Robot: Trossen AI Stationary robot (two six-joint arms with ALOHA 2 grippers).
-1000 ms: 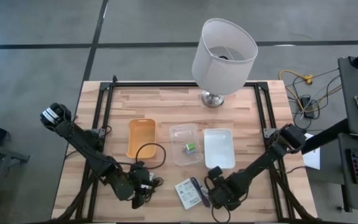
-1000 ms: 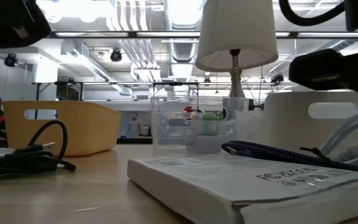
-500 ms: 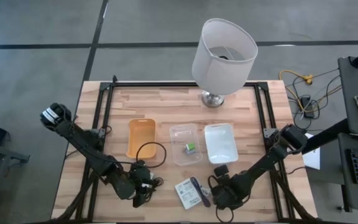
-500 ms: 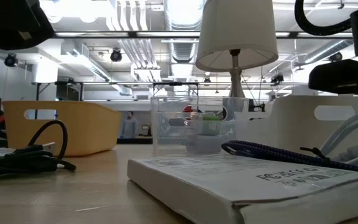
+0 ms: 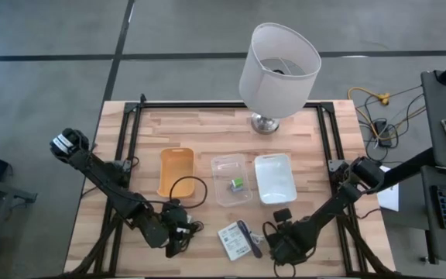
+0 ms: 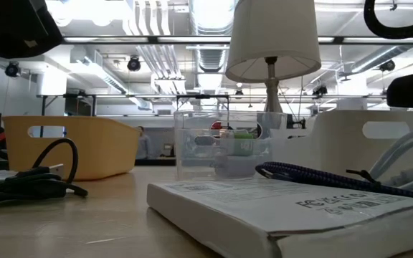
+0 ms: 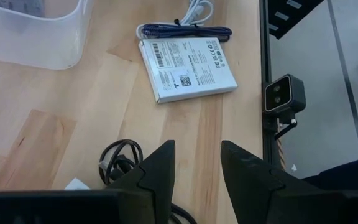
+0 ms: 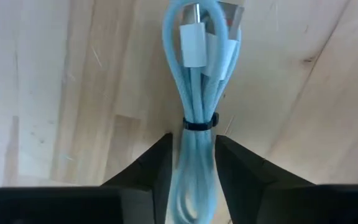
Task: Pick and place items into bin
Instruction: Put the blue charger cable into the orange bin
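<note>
Right wrist view shows the right hand [image 8: 191,165] with its two fingers open around a bundled light blue cable [image 8: 199,81], which lies on the wooden table [image 8: 55,74] at the front edge. High view puts the left hand [image 5: 173,236] raised at the front left, over a coiled black cable [image 5: 186,191]; its fingers are apart (nothing between them). A white printed box [image 5: 234,240] lies between both hands, and the green-and-white block [image 5: 238,184] sits inside the clear bin [image 5: 230,165].
</note>
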